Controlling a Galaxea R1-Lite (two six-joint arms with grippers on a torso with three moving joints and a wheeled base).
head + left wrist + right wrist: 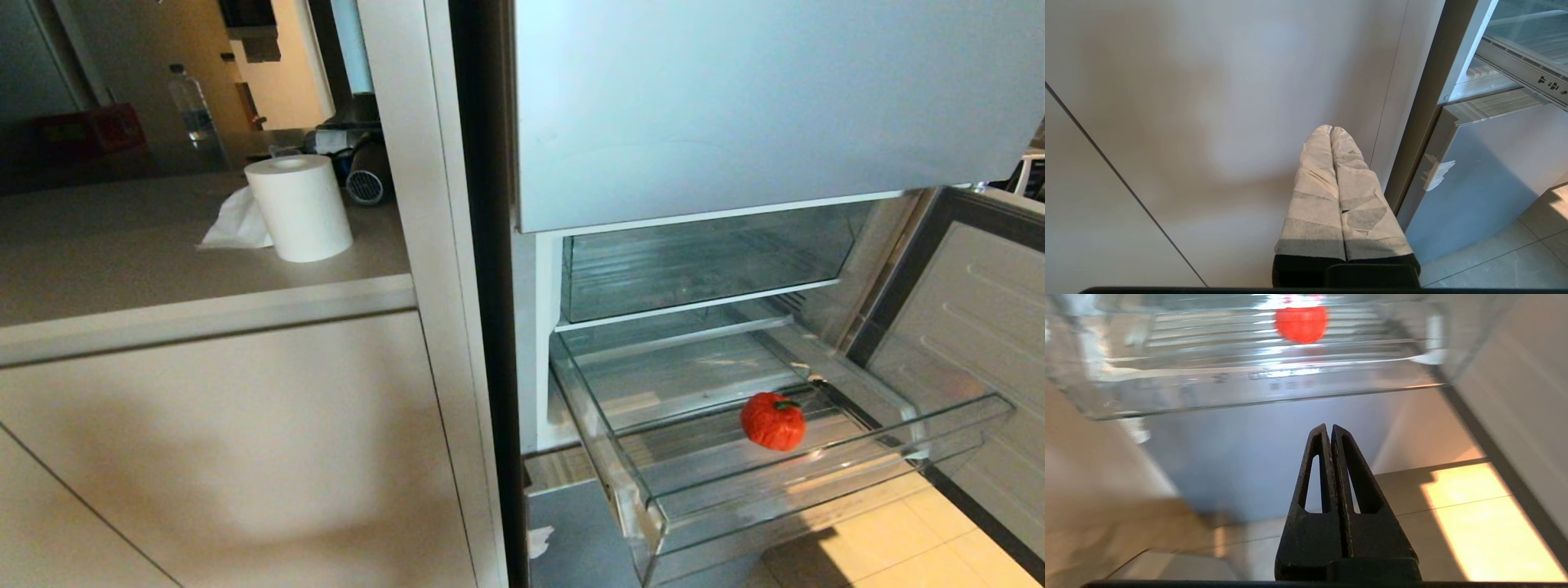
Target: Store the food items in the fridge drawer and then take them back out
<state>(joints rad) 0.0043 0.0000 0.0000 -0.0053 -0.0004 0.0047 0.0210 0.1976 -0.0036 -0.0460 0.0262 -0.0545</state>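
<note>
A small red-orange food item (pixel 772 421) with a green stem lies on the ribbed bottom of the clear fridge drawer (pixel 824 482), which stands pulled out of the open fridge. In the right wrist view the same food item (pixel 1301 323) shows through the drawer's front lip (pixel 1257 386). My right gripper (pixel 1329 428) is shut and empty, lower than the drawer and in front of it. My left gripper (pixel 1331 128), its fingers wrapped in pale tape, is shut and empty in front of the white cabinet panel (pixel 1208 122). Neither arm shows in the head view.
A second clear compartment (pixel 702 265) sits above the drawer. The open fridge door (pixel 971 343) stands at the right. A paper towel roll (pixel 300 207) and a tissue rest on the counter (pixel 122 261) at the left. Tiled floor (pixel 906 555) lies below.
</note>
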